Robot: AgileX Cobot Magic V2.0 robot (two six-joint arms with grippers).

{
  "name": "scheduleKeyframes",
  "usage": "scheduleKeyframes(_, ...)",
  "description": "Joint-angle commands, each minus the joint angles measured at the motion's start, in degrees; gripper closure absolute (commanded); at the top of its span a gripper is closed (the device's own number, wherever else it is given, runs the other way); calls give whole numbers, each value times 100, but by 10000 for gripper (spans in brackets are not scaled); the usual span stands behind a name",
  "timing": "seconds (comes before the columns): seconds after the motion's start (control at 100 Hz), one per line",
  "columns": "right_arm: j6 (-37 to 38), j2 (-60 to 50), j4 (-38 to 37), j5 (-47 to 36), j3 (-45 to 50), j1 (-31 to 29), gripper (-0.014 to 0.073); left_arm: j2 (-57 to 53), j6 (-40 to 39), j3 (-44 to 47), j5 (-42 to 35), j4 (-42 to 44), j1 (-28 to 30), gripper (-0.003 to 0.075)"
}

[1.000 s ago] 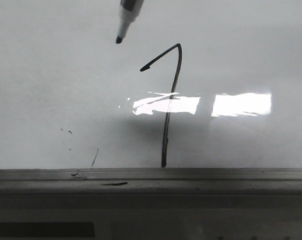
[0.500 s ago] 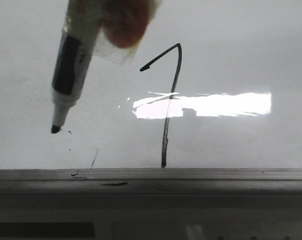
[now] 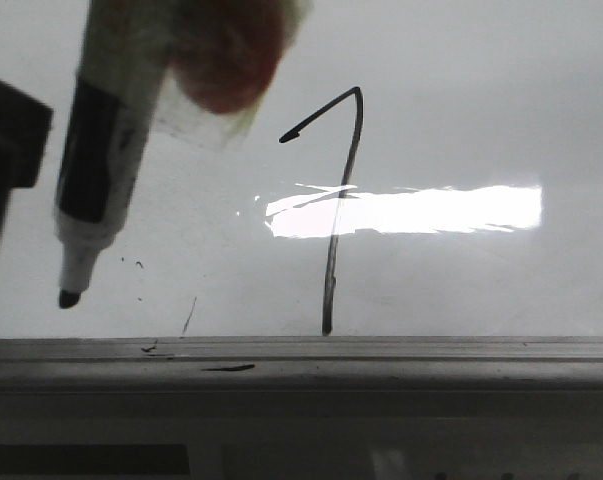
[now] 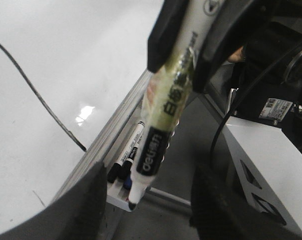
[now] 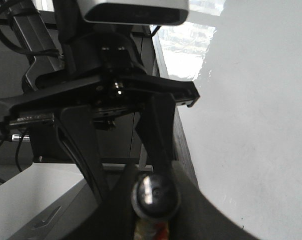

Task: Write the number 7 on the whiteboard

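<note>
The number 7 [image 3: 341,200] is drawn in thin black line on the whiteboard [image 3: 481,100], its stem ending at the grey rail [image 3: 401,360]; part of the stem [image 4: 40,100] shows in the left wrist view. A tape-wrapped black-and-white marker [image 3: 96,170] hangs left of the 7, tip [image 3: 69,298] down and off the board. My right gripper [image 5: 156,200] is shut on the marker's upper barrel [image 4: 178,80]. My left gripper [image 4: 148,200] stands open, its fingers [image 4: 85,200] on either side of the marker tip without touching it.
A small tray under the rail holds several spare markers [image 4: 128,155]. Small black specks and a short scratch [image 3: 189,315] mark the board low on the left. A white frame and cables [image 4: 271,150] stand off the board's edge. A dark gripper part [image 3: 6,150] shows at the front view's left edge.
The marker has come down and to the left, nearer the front camera, its tip now low by the rail. A dark gripper part has entered at the left edge.
</note>
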Motion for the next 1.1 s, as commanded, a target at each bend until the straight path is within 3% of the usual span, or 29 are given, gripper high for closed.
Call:
scheduleKeyframes(0.0, 6, -34, 157, 187, -142, -19, 665, 246, 145, -362, -90, -145, -27, 365)
scheduleKeyframes(0.28, 6, -34, 157, 202, -142, -19, 665, 1008, 145, -721, 177, -202, -27, 393)
scheduleKeyframes(0.4, 6, -34, 157, 202, -142, -19, 665, 1098, 145, -721, 186, -244, -27, 499)
scheduleKeyframes(0.59, 6, -34, 157, 202, -142, -19, 665, 1098, 145, -721, 122, -244, -27, 741)
scheduleKeyframes(0.94, 6, -34, 157, 202, -142, -19, 650, 1098, 145, -721, 98, -289, -27, 741)
scheduleKeyframes(1.04, 6, -34, 157, 149, -142, -19, 546, 1098, 145, -721, 111, -344, -27, 741)
scheduleKeyframes(1.09, 6, -34, 157, 59, -142, -19, 435, 1098, 145, -721, 123, -359, -27, 741)
